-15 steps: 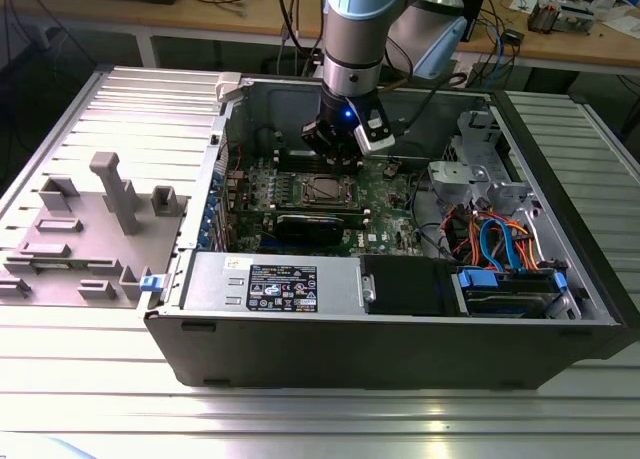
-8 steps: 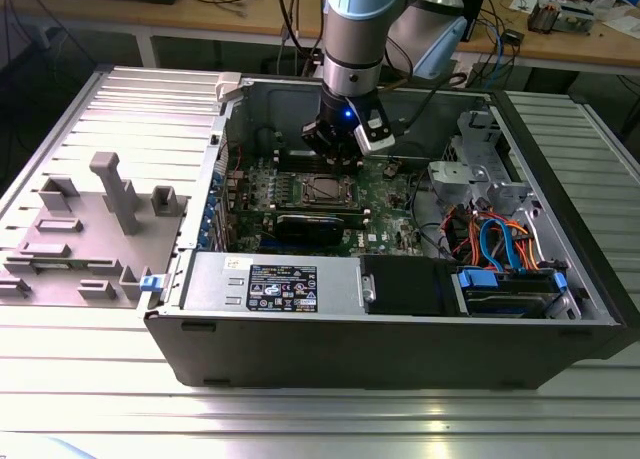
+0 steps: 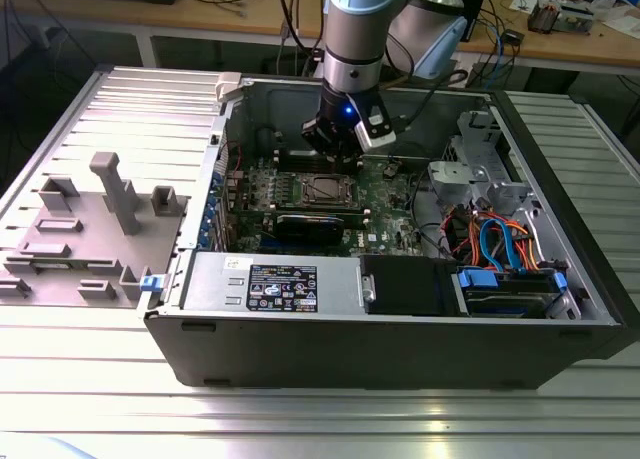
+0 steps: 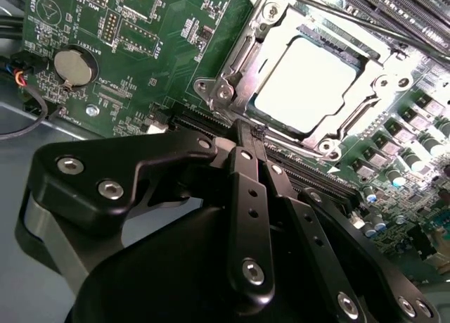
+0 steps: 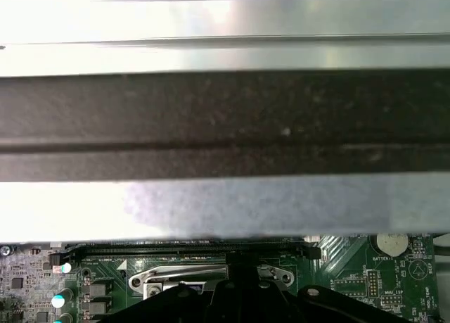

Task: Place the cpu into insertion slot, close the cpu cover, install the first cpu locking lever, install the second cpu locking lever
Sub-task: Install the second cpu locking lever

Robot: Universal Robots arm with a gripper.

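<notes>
While the arm hangs down into the open computer case (image 3: 400,319) in the exterior view, the gripper (image 3: 338,147) sits low over the green motherboard (image 3: 385,194), just beyond the far edge of the cpu socket (image 3: 325,190). The socket lies toward the camera side of the fingers, a short hop away. From here the cpu itself is hard to pick out; the socket reads as a dark square with a metal surround, and the fingertips are lost against the board.

Over to the second wrist view, and now it opens up. The gripper (image 4: 246,134) has its black fingers pressed together, nothing between them, tips pointing straight at the near edge of the socket. The cpu (image 4: 304,84) lies flat in the socket, its bright metal top glaring through the window of the cpu cover (image 4: 232,68), which looks to be lying down around the chip. A thin locking lever (image 4: 351,24) runs along the far side; whether it is latched I cannot tell. The tips appear very near the frame's edge, contact unclear.

In the first wrist view, a case wall (image 5: 225,126) blocks most of the picture. Below it a sliver of the socket's metal frame (image 5: 211,277) peeks out just past the dark finger bases, the chip cut off.
</notes>
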